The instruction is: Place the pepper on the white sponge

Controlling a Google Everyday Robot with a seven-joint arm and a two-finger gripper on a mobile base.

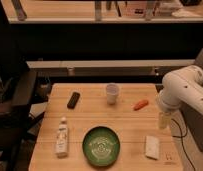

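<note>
Lighting: dim overall, warm tone. Table (95, 120) top is the brightest zone, lit from above; far shelf (60, 12) also lit. Left side and the band betw. shelf and table are near black. Gripper (164, 120), at right table edge, reads pale, low contrast. Shadows on table faint. Whole frame soft, blurry.

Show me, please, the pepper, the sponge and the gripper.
pepper (141, 104): camera view, middle of its body.
sponge (152, 147): camera view, centre of its top face.
gripper (163, 125): camera view, between its fingertips; it hangs open, just right of the pepper in the picture.
</note>
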